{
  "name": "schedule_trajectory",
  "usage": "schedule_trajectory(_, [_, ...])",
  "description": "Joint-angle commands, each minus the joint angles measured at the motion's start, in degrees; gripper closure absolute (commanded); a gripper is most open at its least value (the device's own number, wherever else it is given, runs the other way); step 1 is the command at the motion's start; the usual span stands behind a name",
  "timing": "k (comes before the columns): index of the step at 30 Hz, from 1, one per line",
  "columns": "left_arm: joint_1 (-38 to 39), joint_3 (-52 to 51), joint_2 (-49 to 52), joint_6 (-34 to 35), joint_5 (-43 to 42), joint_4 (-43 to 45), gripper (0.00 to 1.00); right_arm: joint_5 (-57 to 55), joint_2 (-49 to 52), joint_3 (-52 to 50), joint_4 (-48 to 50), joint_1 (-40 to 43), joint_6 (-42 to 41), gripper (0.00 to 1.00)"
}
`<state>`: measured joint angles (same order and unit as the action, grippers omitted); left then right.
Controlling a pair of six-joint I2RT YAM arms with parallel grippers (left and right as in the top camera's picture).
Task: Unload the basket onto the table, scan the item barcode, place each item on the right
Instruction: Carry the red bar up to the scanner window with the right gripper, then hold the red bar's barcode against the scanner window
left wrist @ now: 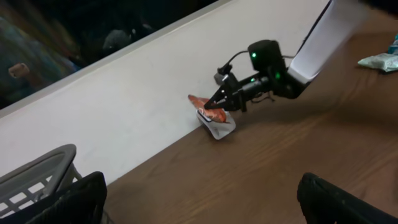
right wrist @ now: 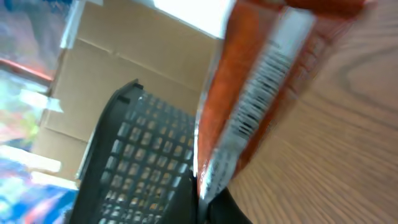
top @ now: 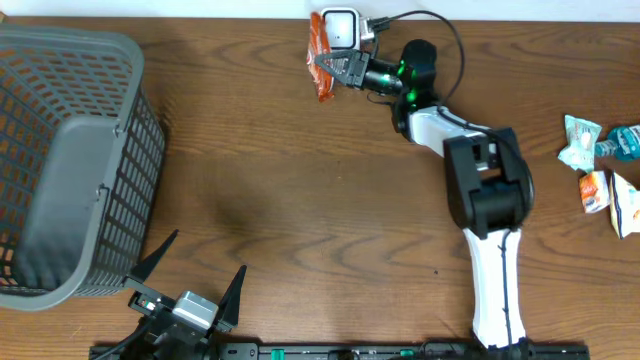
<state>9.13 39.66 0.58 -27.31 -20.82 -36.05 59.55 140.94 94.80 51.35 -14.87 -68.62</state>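
Wooden table (top: 300,200), orange packet (right wrist: 239,56), barcode (right wrist: 252,109) likely illegible

One grey basket (top: 70,150) sits on one wooden table (top: 300,190). Two robot arms are in view, the left arm (top: 185,312) and the right arm (top: 490,200), and so two grippers, the left gripper (top: 209,252) and the right gripper (top: 322,62). There is one white scanner (top: 341,26) and one orange packet (top: 318,35) bearing one barcode (right wrist: 258,102). Four more small packets lie at the right edge: a teal packet (top: 578,140), a blue packet (top: 627,138), an orange-and-white packet (top: 594,190) and a white packet (top: 628,208), making five packets in all.
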Motion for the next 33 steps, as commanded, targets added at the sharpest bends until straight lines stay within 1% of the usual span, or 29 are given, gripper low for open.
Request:
schedule_trajectory(1, [0.2, -0.1, -0.4, -0.5, -0.1, 0.1, 0.02, 4.2, 5.3, 8.8, 0.9, 1.1, -11.3, 0.99])
schedule_trajectory(5, [0.2, -0.1, -0.4, -0.5, -0.1, 0.1, 0.02, 4.0, 11.1, 13.8, 1.0, 2.3, -15.3, 0.99])
schedule_trajectory(11, [0.2, -0.1, -0.4, -0.5, -0.1, 0.1, 0.02, 2.3, 16.6, 17.2, -0.7, 5.0, -15.6, 0.99])
schedule_trajectory(21, [0.2, -0.1, -0.4, -0.5, -0.1, 0.0, 0.02, 2.1, 17.1, 17.3, -1.0, 6.6, -16.7, 0.99])
schedule_trajectory(23, [0.2, -0.1, -0.4, -0.5, -0.1, 0.0, 0.02, 2.4, 17.0, 17.4, -1.0, 6.2, -17.7, 0.99])
schedule_trajectory(33, [0.2, -0.1, -0.4, -0.5, -0.1, 0.1, 0.02, 1.5, 17.1, 17.6, 0.7, 3.6, -16.9, 0.99])
